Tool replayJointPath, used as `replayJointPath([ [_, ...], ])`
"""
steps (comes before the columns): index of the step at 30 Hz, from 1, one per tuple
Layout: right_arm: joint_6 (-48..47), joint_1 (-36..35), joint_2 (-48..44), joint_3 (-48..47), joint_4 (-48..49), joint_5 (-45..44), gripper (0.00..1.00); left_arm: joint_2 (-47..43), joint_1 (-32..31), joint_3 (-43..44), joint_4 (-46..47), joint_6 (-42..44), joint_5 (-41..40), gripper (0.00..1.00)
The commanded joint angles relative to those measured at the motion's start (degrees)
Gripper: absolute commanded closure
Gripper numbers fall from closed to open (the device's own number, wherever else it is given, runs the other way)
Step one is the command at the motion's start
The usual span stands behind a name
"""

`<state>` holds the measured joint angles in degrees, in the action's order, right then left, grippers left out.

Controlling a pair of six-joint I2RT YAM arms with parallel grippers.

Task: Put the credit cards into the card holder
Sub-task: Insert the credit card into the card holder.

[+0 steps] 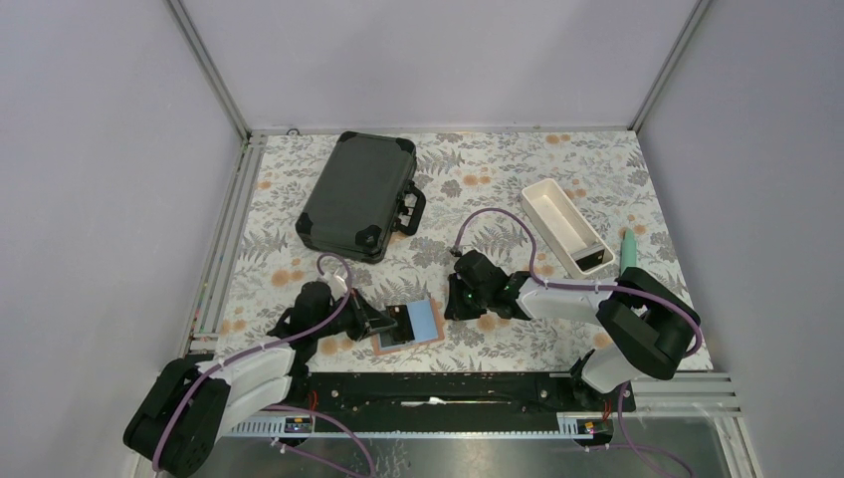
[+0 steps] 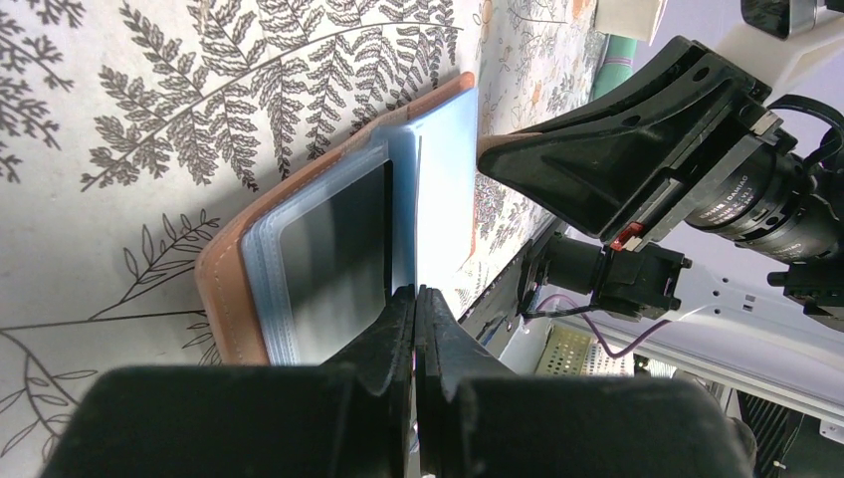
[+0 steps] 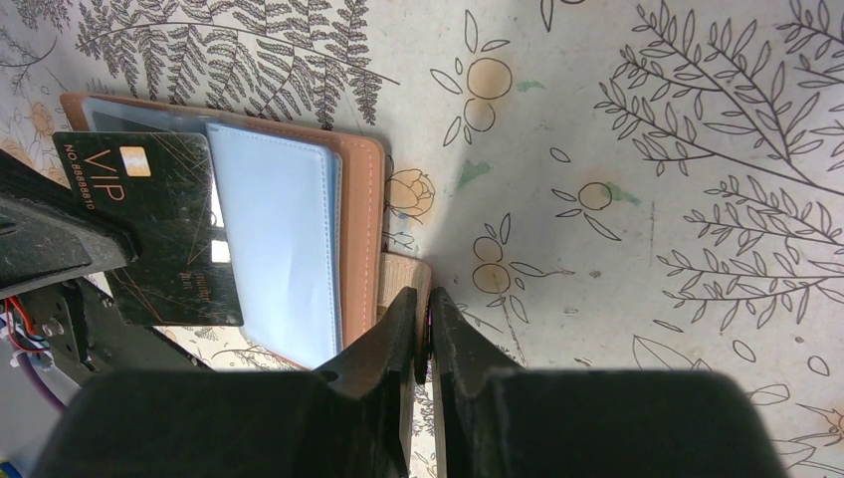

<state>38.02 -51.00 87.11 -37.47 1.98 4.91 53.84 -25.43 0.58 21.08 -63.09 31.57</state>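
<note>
The tan card holder (image 1: 426, 321) lies open near the table's front edge, its pale blue inside up. A black credit card (image 3: 149, 229) marked VIP lies slanted over its left half. In the left wrist view this card (image 2: 333, 264) is seen edge-on above the card holder (image 2: 224, 289). My left gripper (image 1: 386, 324) is shut on the card's near edge, jaws pressed together (image 2: 416, 296). My right gripper (image 3: 423, 302) is shut on the holder's strap (image 3: 403, 274) at the right side of the card holder (image 3: 358, 199), in the top view just right of it (image 1: 453, 307).
A large black hard case (image 1: 356, 196) lies at the back left. A long white tray (image 1: 557, 211) stands at the back right with a dark item (image 1: 594, 261) in its near end, and a teal object (image 1: 628, 249) beside it. The right arm's wrist (image 2: 647, 149) hangs just right of the holder.
</note>
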Motion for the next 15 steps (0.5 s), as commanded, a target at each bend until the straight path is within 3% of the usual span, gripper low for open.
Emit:
replayJointPath([
  [1, 0.4, -0.5, 0.5, -1.9, -0.8, -2.3, 0.93, 1.1, 0.3, -2.1, 5.2, -0.1, 1.0, 1.00],
  [15, 0.7, -0.5, 0.3, -1.7, -0.8, -2.2, 0.93, 3.2, 0.3, -3.1, 5.8, 2.0, 1.4, 1.00],
])
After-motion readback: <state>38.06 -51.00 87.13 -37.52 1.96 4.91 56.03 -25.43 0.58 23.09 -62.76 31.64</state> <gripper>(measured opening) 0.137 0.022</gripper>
